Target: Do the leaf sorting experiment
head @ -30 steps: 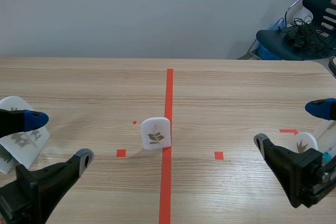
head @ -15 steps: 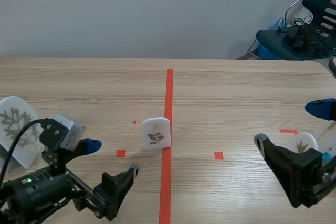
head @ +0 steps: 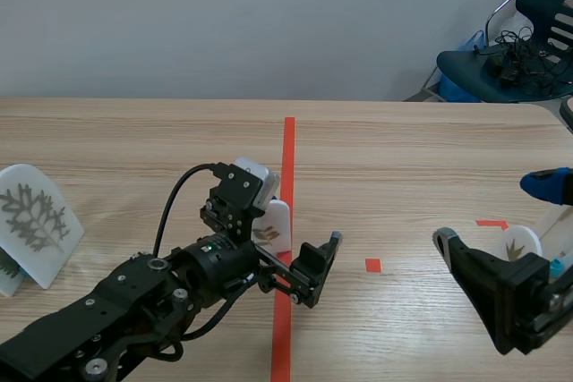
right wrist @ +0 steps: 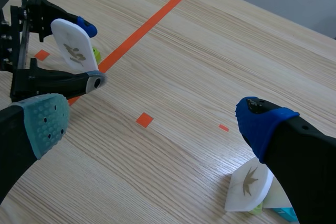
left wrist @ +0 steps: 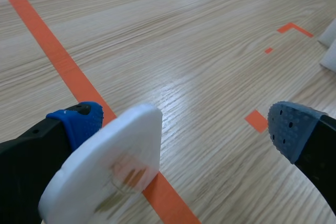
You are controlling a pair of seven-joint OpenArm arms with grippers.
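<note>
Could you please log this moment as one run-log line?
left gripper: open, straddling centre leaf card | right gripper: open, empty

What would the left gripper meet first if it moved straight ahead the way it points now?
Likely the white leaf card, standing inside the open left gripper; beyond it only table shows.

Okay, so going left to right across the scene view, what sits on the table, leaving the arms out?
big leaf card → middle leaf card, standing at the orange tape line → orange square mark → small leaf card
</note>
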